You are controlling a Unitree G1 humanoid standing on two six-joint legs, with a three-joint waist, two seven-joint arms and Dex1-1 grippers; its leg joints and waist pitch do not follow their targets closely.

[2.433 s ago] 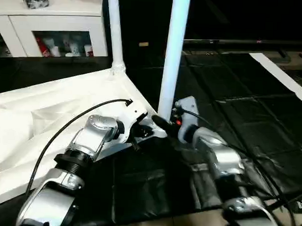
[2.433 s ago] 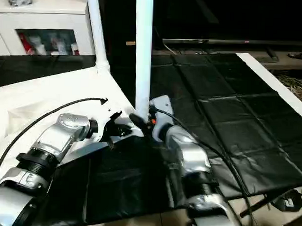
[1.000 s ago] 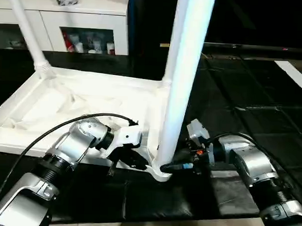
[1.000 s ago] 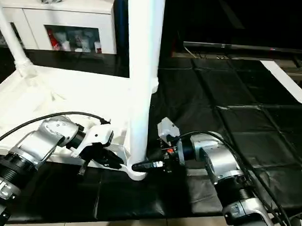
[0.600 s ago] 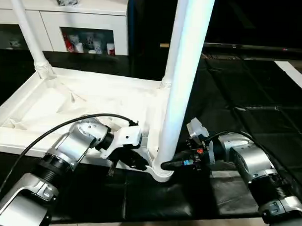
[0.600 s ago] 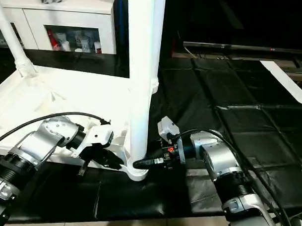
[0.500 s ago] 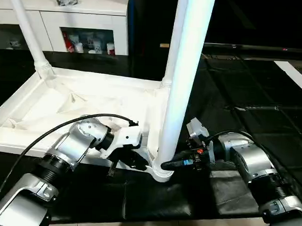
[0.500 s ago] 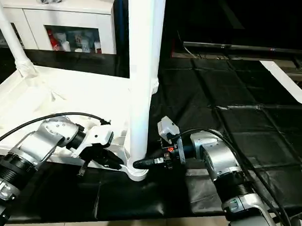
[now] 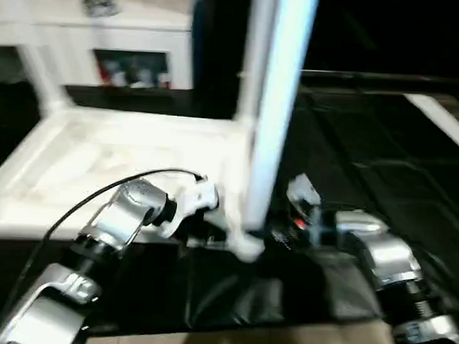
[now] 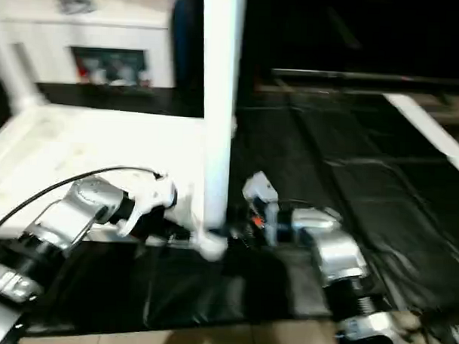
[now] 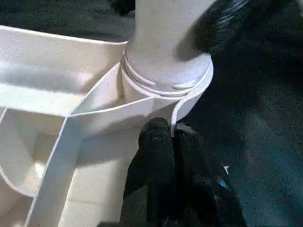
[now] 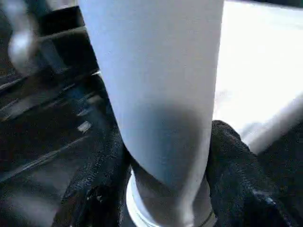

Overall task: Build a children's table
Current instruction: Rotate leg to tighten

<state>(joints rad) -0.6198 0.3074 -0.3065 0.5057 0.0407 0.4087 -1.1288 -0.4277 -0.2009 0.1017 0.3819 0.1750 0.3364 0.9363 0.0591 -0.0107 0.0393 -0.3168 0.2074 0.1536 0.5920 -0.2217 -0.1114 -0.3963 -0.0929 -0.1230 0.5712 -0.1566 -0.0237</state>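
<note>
Right end effector (image 12: 165,189) newly around leg (image 12: 156,85)

Upright leg (image 9: 281,106) cut off above; blurred cabinet (image 9: 106,47) contents unreadable.

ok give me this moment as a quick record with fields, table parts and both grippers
tabletop: white tabletop lies underside up on the black mat
near leg: leg stands upright in the near corner socket
other legs: two more stand at the far corners
left gripper: left gripper with jaws shut on the thin rim beside the socket
right gripper: right gripper with jaws on either side of the near leg, just above the socket
background: white cabinet
</note>
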